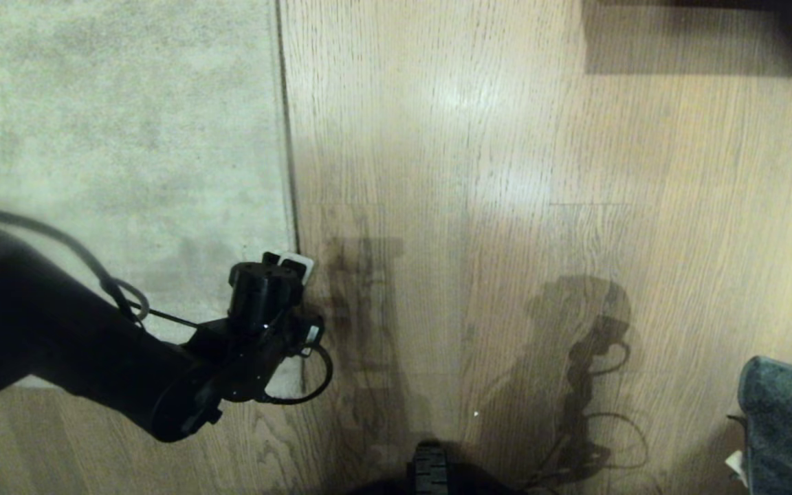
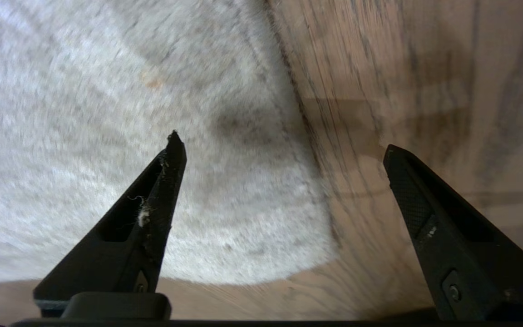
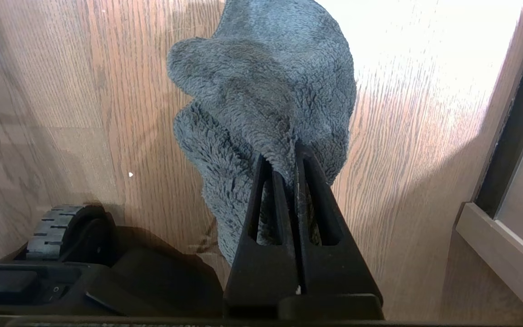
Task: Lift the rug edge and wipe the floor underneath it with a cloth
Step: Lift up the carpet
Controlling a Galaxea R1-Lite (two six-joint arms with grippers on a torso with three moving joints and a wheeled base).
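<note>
Black left gripper (image 2: 284, 150) hangs with jaws spread wide and empty, straddling the rug edge (image 2: 316, 181), one finger over pile, the other over the floor (image 1: 506, 206). That border runs straight away from the robot. Right gripper (image 3: 295, 152), further off, is clamped on the grey cloth (image 3: 270, 86).

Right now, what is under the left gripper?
The rug edge and its square corner lie flat under the open left gripper, with bare wooden floor beside them. The floor beneath the rug is covered and unseen.
</note>
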